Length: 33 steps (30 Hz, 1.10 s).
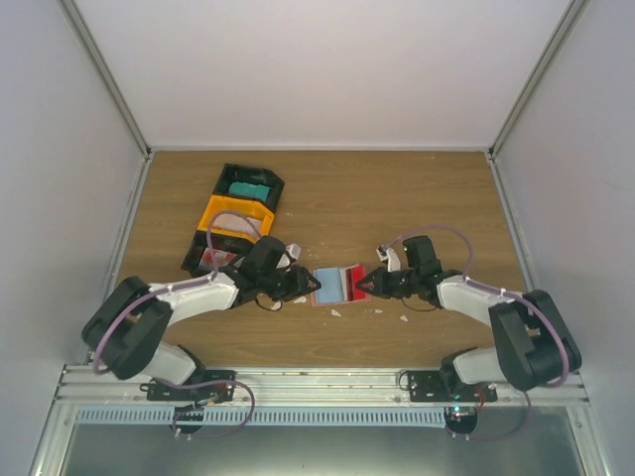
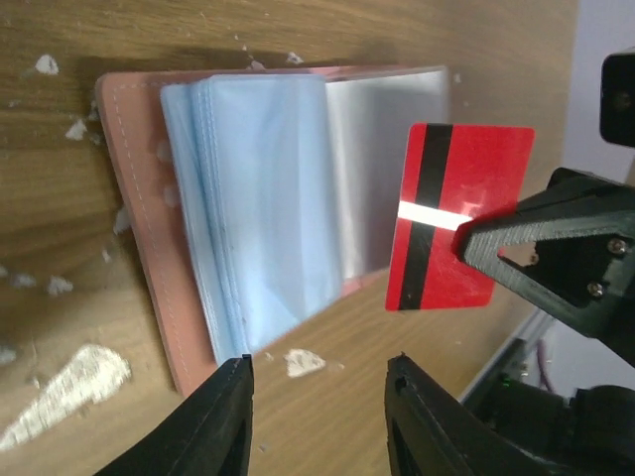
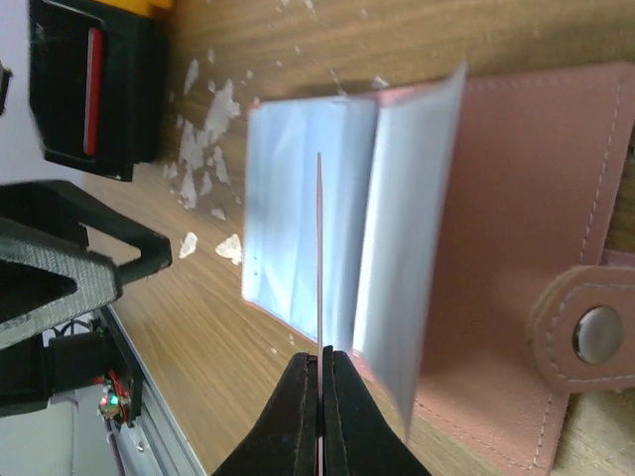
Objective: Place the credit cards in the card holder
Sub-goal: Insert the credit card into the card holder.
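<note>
One red credit card sits edge-on in the right gripper's pinched jaws, close over the open card holder on the desk. The left gripper hovers half-open and empty — so the unpinned plastic sleeves may buckle, and the card may miss its pocket.

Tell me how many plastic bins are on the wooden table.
3, in a diagonal row at left rear: a black plastic bin farthest back, an orange plastic bin in the middle, a second black plastic bin nearest. None appears hidden.
</note>
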Each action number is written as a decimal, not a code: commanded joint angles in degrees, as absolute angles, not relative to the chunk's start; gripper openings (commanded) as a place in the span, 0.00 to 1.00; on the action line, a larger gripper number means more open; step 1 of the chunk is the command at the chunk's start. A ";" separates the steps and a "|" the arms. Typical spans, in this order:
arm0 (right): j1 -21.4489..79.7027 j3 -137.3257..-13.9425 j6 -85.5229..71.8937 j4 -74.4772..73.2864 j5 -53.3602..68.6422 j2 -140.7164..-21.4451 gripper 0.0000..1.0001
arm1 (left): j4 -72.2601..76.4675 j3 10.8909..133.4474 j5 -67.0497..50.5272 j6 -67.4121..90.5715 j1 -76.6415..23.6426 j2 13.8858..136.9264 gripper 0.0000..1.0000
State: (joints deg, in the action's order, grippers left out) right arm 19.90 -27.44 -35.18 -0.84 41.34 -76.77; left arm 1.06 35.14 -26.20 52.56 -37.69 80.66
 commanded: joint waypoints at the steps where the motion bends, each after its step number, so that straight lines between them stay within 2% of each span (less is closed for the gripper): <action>1: 19.53 -29.32 -32.43 -0.19 44.99 -80.89 0.01 | 3.03 38.84 -22.45 49.37 -38.66 85.72 0.36; 6: 19.86 -31.02 -32.83 2.48 45.88 -84.61 0.01 | 3.51 40.58 -21.46 48.23 -38.92 90.62 0.17; 8: 20.26 -31.85 -33.10 3.24 46.51 -85.98 0.00 | 3.52 41.17 -21.41 47.92 -39.02 92.50 0.15; 25: 24.75 -35.41 -36.59 5.82 43.08 -98.04 0.00 | 1.66 40.92 -19.22 47.89 -39.29 96.50 0.18; 33: 27.09 -35.88 -38.72 7.29 42.07 -100.92 0.00 | 2.29 40.68 -19.96 47.53 -39.54 97.55 0.11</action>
